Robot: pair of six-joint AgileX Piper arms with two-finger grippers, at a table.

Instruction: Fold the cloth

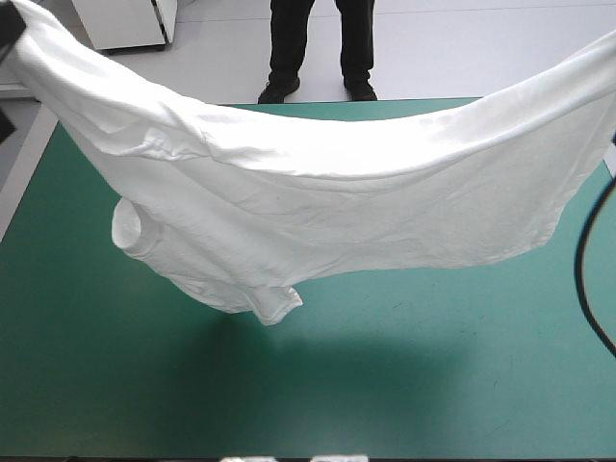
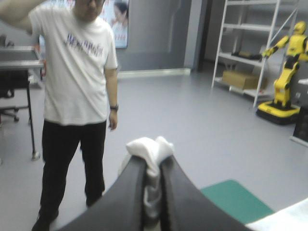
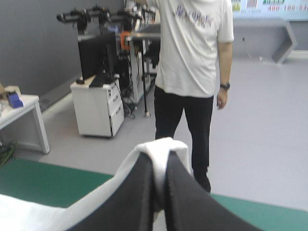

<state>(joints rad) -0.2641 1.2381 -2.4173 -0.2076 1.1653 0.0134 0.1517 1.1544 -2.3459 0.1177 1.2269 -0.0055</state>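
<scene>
High: looks forward and down onto the bench (image 1: 96,385) from above and behind. Wrists: look level into the room, close along left pincer (image 2: 154,161) and right pincer (image 3: 159,158); share the bench's edge.

The lifted T-shirt (image 1: 337,202) stretches past both side edges of the high view, so its two held corners are cut off there. It hangs in front of much of the teal-green cover (image 1: 289,385) and hides both ends of the far edge. In the wrist views, the left gripper (image 2: 153,166) and the right gripper (image 3: 160,162) each conceal the fold they pinch. Only a white tuft shows past the tips.
</scene>
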